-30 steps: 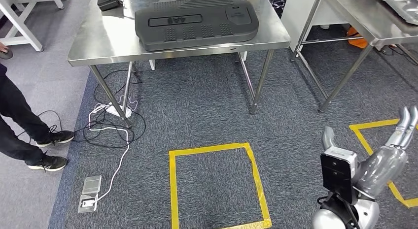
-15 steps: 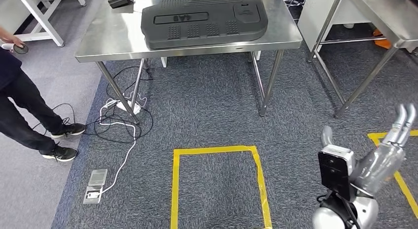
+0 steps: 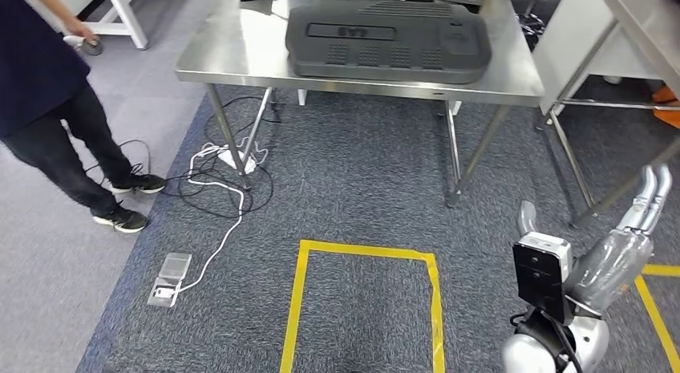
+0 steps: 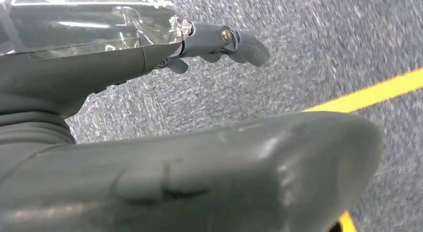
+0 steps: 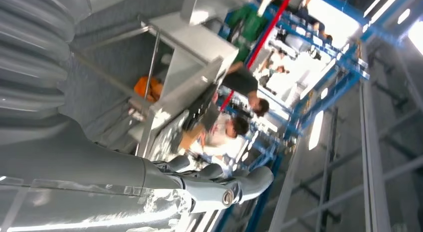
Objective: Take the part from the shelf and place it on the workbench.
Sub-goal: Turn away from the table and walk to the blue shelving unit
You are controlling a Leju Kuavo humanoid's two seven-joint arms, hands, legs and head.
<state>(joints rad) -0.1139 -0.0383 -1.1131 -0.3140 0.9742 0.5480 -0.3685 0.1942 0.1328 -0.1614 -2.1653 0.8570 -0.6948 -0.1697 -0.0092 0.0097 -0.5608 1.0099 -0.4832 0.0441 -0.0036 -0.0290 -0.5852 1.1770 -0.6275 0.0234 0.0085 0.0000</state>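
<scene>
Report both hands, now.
Left hand: holds nothing; open.
Right hand: raised, fingers straight, holding nothing: open.

Bright even light; table (image 3: 240, 64) glare, wrist views blurred
</scene>
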